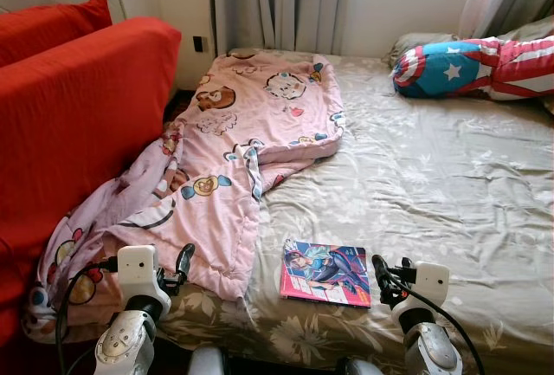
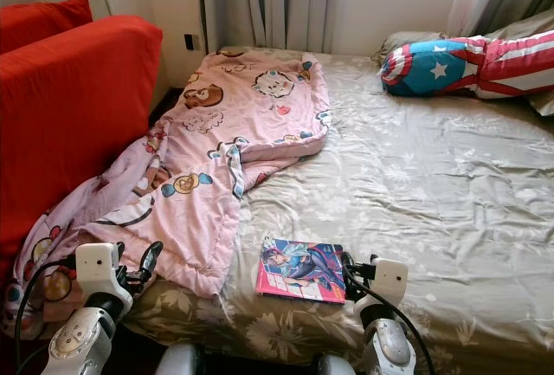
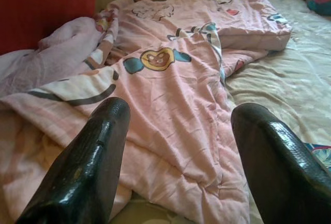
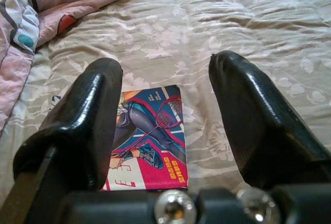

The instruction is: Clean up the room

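Silver arms with white wrist blocks, looping black cables, and glossy black two-fingered claws.

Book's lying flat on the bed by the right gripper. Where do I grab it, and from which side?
Likely the book's near edge, coming in low from the robot's side. It lies flat on the soft sheet, so a top-down pinch has nothing to bite. The open right gripper sits just right of it; press the sheet so one finger slips under.
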{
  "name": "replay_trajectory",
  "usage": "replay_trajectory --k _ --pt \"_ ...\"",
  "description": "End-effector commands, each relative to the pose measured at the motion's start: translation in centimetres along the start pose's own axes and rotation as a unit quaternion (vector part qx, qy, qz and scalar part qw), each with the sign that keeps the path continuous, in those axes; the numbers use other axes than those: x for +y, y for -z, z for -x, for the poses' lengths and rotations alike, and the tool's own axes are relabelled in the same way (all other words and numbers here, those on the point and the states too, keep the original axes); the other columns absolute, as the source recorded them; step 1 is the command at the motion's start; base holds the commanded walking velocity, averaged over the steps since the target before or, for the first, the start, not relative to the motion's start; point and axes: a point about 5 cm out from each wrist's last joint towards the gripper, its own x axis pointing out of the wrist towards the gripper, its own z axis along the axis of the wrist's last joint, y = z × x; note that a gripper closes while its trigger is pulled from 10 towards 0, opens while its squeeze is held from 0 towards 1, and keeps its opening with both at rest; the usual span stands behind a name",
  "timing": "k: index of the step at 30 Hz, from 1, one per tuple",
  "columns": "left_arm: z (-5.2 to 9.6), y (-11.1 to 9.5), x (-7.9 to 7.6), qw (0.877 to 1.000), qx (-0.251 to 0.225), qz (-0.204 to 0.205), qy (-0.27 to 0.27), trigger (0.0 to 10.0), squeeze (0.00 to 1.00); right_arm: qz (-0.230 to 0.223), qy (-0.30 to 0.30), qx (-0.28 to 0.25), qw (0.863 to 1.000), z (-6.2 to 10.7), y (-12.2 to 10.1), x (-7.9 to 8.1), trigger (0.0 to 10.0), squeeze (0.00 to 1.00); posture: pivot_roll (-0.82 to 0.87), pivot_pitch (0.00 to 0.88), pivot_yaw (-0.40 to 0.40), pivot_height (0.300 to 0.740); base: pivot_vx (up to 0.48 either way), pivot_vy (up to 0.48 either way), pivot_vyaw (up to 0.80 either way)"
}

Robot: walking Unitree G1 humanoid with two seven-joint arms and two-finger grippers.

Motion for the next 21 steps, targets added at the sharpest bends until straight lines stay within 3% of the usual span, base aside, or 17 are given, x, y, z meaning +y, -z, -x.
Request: replay_trajectory --k 1,21 --pt "-0.18 -0.53 0.04 1.000 -0.007 0.000 0.000 10.0 0.00 -0.006 0.004 -0.007 1.000 -0.12 -0.21 -0.08 10.0 0.00 0.08 0.000 -0.044 0.621 0.000 0.000 0.00" --pt "-0.05 -0.47 0.22 1.000 0.002 -0.001 0.002 10.0 0.00 0.011 -0.004 0.014 1.000 -0.07 0.56 0.52 10.0 0.00 0.09 0.000 -0.032 0.613 0.000 0.000 0.00"
